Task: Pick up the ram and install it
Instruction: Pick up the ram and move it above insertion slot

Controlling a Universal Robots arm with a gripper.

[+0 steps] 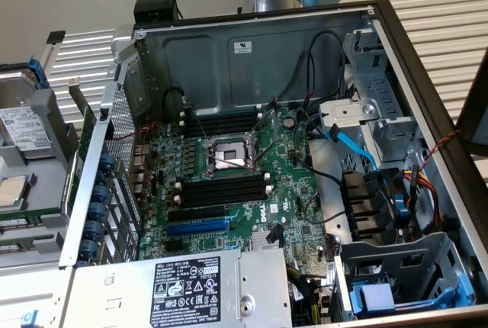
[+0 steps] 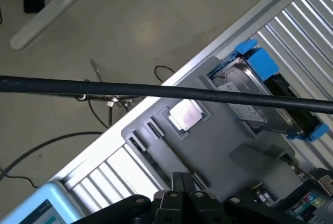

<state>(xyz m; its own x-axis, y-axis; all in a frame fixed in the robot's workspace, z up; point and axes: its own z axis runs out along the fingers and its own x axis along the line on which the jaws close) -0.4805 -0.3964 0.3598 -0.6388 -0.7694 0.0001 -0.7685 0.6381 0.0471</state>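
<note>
My gripper (image 2: 182, 181) hangs high over a grey parts tray (image 2: 218, 135). Its two dark fingers are pressed together with nothing between them. A thin dark strip (image 2: 151, 156) that looks like the ram stands on edge in a tray groove, running toward the fingertips. In the exterior view the same tray (image 1: 46, 168) lies left of the open computer case, with thin green strips (image 1: 27, 223) along its near side. On the green motherboard (image 1: 290, 191), black memory slots (image 1: 221, 191) with white end clips lie beside the processor socket (image 1: 225, 154).
On the tray sit a loose processor (image 2: 186, 113) and a hard drive in a blue bracket (image 2: 255, 86). A black cable (image 2: 166, 91) crosses the wrist view. Inside the case are a blue slot (image 1: 197, 226), a power supply (image 1: 183, 290), drive cages (image 1: 396, 282) and loose cables.
</note>
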